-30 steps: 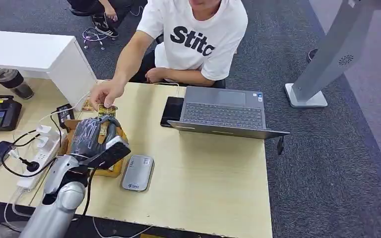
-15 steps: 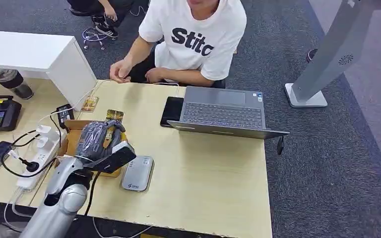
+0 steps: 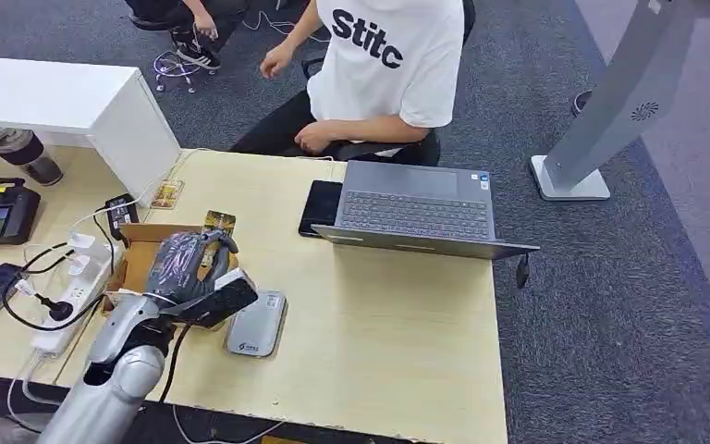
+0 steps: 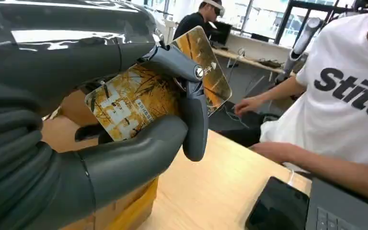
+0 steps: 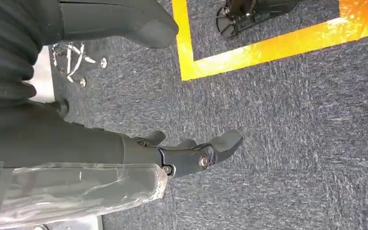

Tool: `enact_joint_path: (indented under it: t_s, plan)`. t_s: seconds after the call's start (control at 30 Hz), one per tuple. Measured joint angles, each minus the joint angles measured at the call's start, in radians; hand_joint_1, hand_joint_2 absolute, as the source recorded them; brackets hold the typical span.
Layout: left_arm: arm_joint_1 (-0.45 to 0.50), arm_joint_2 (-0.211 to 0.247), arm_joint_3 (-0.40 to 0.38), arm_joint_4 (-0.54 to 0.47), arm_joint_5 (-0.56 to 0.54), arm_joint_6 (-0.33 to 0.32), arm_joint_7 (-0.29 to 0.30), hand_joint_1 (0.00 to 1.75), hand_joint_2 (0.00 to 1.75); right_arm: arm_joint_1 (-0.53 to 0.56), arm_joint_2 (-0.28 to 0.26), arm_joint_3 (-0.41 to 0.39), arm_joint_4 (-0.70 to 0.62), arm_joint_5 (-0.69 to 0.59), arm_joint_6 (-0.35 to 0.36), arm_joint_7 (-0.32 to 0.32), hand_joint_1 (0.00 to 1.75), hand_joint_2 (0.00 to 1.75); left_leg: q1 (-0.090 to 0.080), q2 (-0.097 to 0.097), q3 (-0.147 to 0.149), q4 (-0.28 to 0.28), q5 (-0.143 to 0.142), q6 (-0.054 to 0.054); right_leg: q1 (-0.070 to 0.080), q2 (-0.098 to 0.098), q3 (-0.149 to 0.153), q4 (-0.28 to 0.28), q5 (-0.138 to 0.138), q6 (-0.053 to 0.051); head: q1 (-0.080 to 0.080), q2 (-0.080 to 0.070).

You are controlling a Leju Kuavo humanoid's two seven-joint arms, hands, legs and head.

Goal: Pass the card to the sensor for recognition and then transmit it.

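A gold patterned card (image 3: 218, 222) (image 4: 139, 98) is pinched between the thumb and fingers of my left hand (image 3: 185, 263) (image 4: 124, 148), its far end sticking out past the fingers. The hand hovers over an open cardboard box (image 3: 140, 242) on the wooden table (image 3: 379, 324). The grey card sensor (image 3: 257, 323) lies flat on the table just to the right of the hand, apart from the card. My right hand (image 5: 124, 143) hangs above the carpet, fingers apart and holding nothing.
A person in a white T-shirt (image 3: 384, 65) (image 4: 350, 100) sits behind the table. An open laptop (image 3: 416, 211) and a black phone (image 3: 320, 206) lie at the back right. A second card (image 3: 166, 194), a power strip (image 3: 74, 289) with cables and a white cabinet (image 3: 102, 106) are to the left.
The person has drawn the arm back from the card and leaned away. My left hand with the card has shifted slightly right, toward the sensor.
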State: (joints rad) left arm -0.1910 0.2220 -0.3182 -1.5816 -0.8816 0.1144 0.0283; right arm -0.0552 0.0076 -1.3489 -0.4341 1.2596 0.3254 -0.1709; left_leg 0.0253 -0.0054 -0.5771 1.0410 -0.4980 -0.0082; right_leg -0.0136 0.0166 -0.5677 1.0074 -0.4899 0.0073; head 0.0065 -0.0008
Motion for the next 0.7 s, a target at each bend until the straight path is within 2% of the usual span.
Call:
enact_joint_path:
  t_s: [0.13,0.27,0.7]
  plan:
    - [0.002,0.026,-0.026,0.019,0.002,-0.052,0.028,1.75,1.75,-0.001,0.0,0.0,0.005,0.0,0.0,0.0,0.0,1.75,0.0,0.0,0.0,0.0,0.0,0.0,0.0,0.0,0.0,0.0,0.0,0.0,0.0,0.0]
    - [0.011,0.054,-0.048,0.045,-0.001,-0.072,0.035,1.75,1.75,-0.002,-0.001,0.0,0.006,0.0,0.0,0.0,0.0,1.75,0.0,0.0,0.0,0.0,0.0,0.0,0.0,0.0,0.0,0.0,0.0,0.0,0.0,0.0]
    - [0.032,0.063,-0.124,0.105,0.006,-0.103,0.053,1.75,1.75,-0.011,-0.009,0.0,0.021,0.001,0.0,-0.012,0.0,1.75,0.0,0.0,0.0,0.0,0.0,0.0,0.0,0.0,0.0,0.0,0.0,0.0,0.0,0.0]
